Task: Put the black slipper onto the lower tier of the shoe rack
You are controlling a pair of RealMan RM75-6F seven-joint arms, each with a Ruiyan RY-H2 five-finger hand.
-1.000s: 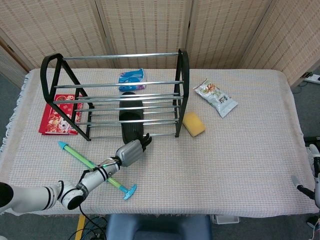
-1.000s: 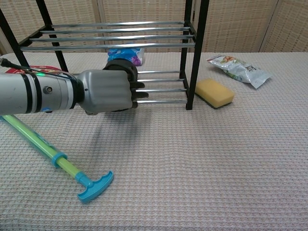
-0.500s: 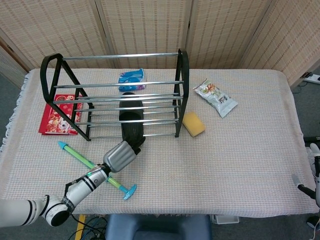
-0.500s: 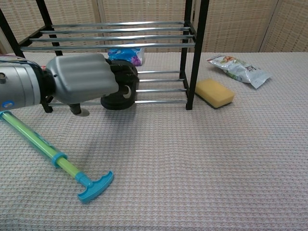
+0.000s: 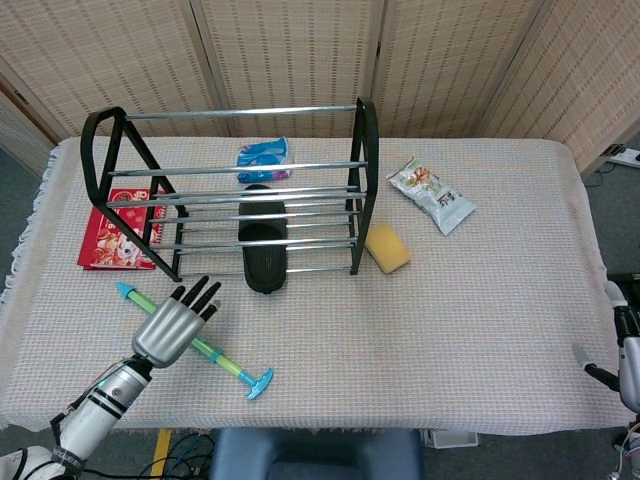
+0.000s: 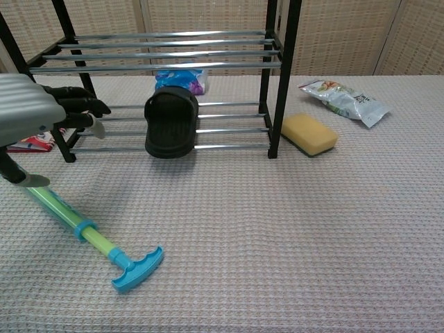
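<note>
Black slipper (image 5: 262, 247) on lower rack tier (image 5: 320, 268)

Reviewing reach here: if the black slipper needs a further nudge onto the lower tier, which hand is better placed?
Left. The left hand hovers open just in front of the shoe rack, near the black slipper. The right hand sits at the table's far right edge.

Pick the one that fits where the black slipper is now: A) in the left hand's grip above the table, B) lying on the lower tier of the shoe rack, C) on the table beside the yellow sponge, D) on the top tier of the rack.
B: the black slipper lies on the lower bars of the shoe rack, and the left hand is off it with fingers spread.
</note>
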